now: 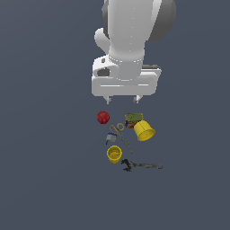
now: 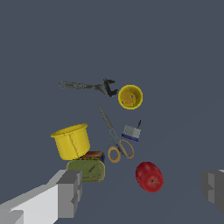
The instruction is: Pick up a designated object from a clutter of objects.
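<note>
1. The gripper (image 1: 122, 98) is hanging high above the clutter, its two short fingertips (image 1: 107, 99) spread wide apart with nothing between them. The claw is open and empty.
2. In the wrist view the grey finger pads (image 2: 70, 192) are framing the pile from either side, which suggests the arm is sitting in a survey pose and not yet committing to a descent.
3. The wrench (image 1: 141, 165) is lying flat on the dark floor at the outer edge of the group, on the side farthest from the arm, its handle running toward the exterior view's right.
4. Its jawed head is sitting just beside the small yellow cup (image 1: 114, 154); I cannot tell whether they are touching. The handle end is looking like the freer place to grasp.
5. The wrench is reading as thin, dull grey-black metal, long and narrow with a mottled surface.
6. The red apple (image 1: 103, 117) is looking smooth and glossy, and the larger yellow cup (image 1: 144, 130) is lying tipped against a green-red item (image 1: 133, 118).
7. The scissors (image 1: 120, 134) are lying flat in the middle, with orange ring handles and slim grey blades, next to a small blue-grey block (image 2: 131, 132).
</note>
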{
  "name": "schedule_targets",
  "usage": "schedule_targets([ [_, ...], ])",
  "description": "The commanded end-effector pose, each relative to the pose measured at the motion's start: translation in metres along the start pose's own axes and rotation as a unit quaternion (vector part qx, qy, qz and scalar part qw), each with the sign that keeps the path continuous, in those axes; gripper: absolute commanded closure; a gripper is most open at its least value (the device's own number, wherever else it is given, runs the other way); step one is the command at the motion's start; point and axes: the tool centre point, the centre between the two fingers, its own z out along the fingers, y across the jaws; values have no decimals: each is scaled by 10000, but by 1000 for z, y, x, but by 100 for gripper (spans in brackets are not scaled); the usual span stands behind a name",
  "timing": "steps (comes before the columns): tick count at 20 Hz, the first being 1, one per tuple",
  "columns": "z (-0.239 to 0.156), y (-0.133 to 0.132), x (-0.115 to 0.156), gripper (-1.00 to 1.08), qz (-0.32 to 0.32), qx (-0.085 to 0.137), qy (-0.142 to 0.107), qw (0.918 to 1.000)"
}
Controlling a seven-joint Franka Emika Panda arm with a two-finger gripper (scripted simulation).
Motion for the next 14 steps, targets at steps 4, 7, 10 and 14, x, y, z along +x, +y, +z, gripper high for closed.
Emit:
schedule_targets([
  [4,0,1,1,-92,-11,4,4,10000],
  [7,-2,6,3,-92,-38,17,17,10000],
  [10,-4,10,5,-92,-47,31,31,10000],
  [14,-5,12,5,-92,-31,38,36,10000],
])
